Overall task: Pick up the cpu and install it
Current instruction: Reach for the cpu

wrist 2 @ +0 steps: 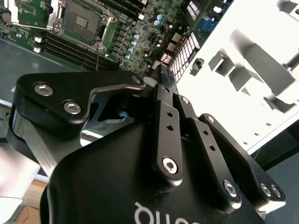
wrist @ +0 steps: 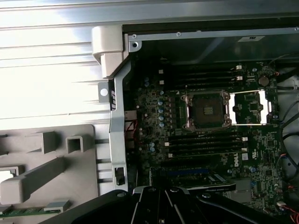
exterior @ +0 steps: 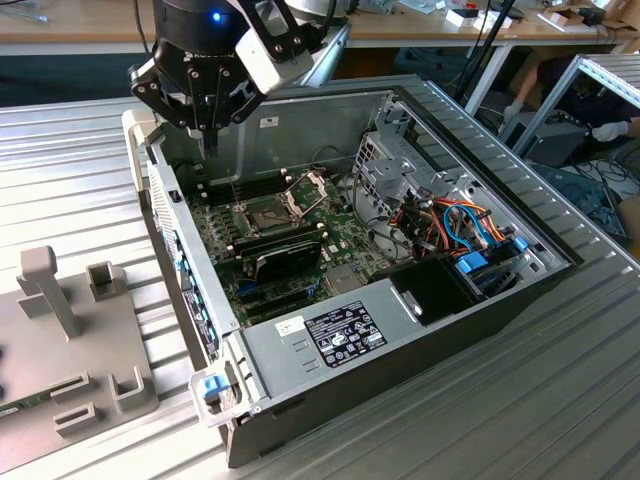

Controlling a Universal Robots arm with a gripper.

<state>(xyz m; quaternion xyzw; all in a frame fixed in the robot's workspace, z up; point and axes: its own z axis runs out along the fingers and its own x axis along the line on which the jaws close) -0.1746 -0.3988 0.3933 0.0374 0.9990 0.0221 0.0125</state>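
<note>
My gripper (exterior: 208, 140) hangs over the back left corner of the open computer case (exterior: 400, 330), its black fingers drawn together to a narrow tip (wrist 2: 162, 77). I cannot make out whether anything thin sits between them. The cpu is out of view. On the green motherboard (exterior: 345, 240) the square socket (exterior: 272, 212) lies open with a dark, bare centre (wrist: 205, 109). Its hinged plate (wrist: 250, 107) is folded back beside it. In the exterior view the socket lies below the gripper and towards that view's right.
A grey fixture (exterior: 70, 330) with posts and slots lies on the ribbed metal table at the exterior view's left, outside the case wall (wrist: 117, 140). A long black card (exterior: 285, 255) stands near the socket. Drive cages and coloured cables (exterior: 460, 225) fill the case's right. A person's gloved hand (exterior: 608, 130) is at back right.
</note>
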